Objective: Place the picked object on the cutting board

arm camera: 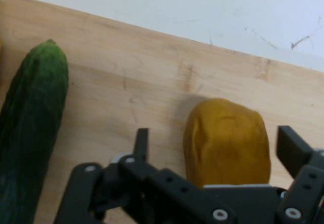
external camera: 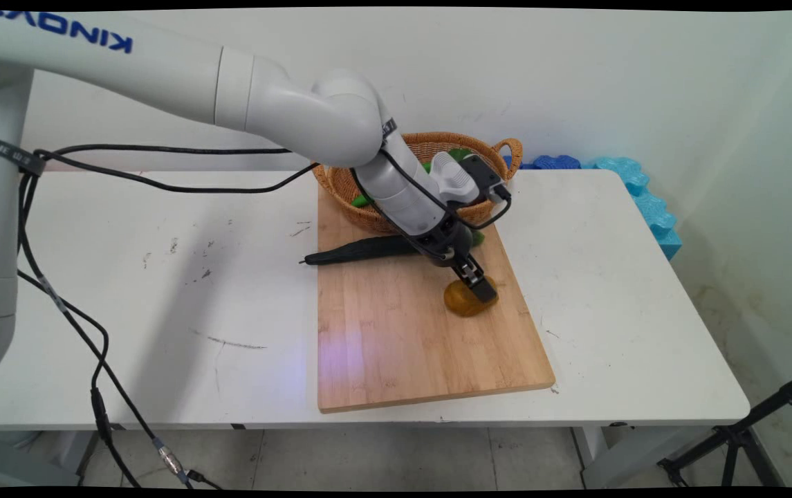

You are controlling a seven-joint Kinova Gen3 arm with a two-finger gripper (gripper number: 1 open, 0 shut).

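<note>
A wooden cutting board [external camera: 409,325] is seen lying on the white table [external camera: 160,311], its near edge toward the bottom of the main view and a wide bare stretch of wood filling its lower half. Farther up, right of centre on the board, a yellow-brown potato [external camera: 463,302] is seen resting on the wood. The black jaws [external camera: 476,285] are lowered onto it from the upper left; in the hand view they [arm camera: 212,148] are spread apart, with one finger [arm camera: 142,143] left of the potato [arm camera: 226,142] and the other at the right edge of the frame, so that the potato sits between them. Whether either finger touches it cannot be told. A dark green cucumber [arm camera: 30,133] is shown at the left of the hand view, lying on the board [arm camera: 152,82] well apart from the potato; in the main view it [external camera: 357,251] is seen as a long dark shape above the potato, with its left end reaching past the board's left edge over the table. Behind it, at the board's far end, a woven basket [external camera: 423,149] is placed, largely hidden by the white arm [external camera: 299,104], with something green inside. Blue foam pieces [external camera: 638,187] are seen beyond the table's far right corner, against the wall
</note>
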